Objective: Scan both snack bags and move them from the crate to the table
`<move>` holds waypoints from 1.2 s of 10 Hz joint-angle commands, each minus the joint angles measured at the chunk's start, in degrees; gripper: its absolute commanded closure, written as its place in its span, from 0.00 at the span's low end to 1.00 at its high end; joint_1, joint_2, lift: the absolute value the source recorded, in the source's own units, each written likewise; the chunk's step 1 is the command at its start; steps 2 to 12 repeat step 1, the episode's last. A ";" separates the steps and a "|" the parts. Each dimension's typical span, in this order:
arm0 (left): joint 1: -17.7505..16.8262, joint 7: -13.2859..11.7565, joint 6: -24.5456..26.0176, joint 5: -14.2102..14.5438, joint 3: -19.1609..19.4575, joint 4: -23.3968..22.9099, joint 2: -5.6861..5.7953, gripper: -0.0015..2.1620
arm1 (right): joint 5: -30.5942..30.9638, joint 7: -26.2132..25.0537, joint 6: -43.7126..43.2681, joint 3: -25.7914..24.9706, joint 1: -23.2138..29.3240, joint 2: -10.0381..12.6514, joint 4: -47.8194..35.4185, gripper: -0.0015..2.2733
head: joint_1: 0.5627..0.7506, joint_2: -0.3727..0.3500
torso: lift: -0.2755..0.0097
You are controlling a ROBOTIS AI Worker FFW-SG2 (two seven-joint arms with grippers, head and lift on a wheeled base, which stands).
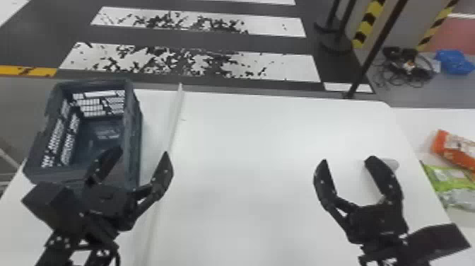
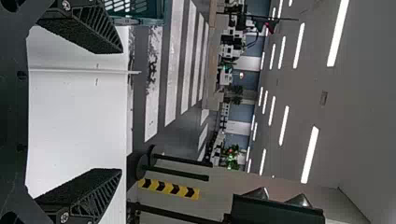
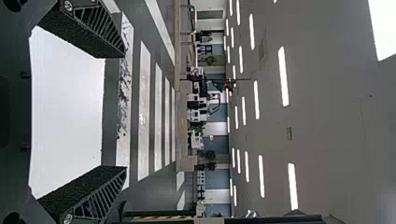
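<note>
Evidently, the left gripper (image 1: 142,152) and right gripper (image 1: 347,162) gaped wide, empty; with orange bag (image 1: 454,149) and green bag (image 1: 449,178) rightward of both, holding still seemed wisest

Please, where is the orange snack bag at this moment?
In the head view, the orange snack bag lies at the right edge, to the right of the right gripper and just beyond the green bag.

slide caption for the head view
Left claw and right claw open, crate at left, orange bag and green bag at right.
</note>
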 commanded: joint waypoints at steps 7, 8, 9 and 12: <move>0.00 0.00 -0.05 -0.01 0.00 0.05 0.00 0.04 | 0.08 0.00 0.00 0.05 0.00 0.00 0.00 0.03 | 0.70 0.43 | 0.66; 0.00 0.00 -0.05 -0.01 0.00 0.05 0.00 0.04 | 0.08 0.00 0.00 0.05 0.00 0.00 0.00 0.03 | 0.70 0.43 | 0.66; 0.00 0.00 -0.05 -0.01 0.00 0.05 0.00 0.04 | 0.08 0.00 0.00 0.05 0.00 0.00 0.00 0.03 | 0.70 0.43 | 0.66; 0.00 0.00 -0.05 -0.01 0.00 0.05 0.00 0.04 | 0.08 0.00 0.00 0.05 0.00 0.00 0.00 0.03 | 0.70 0.43 | 0.66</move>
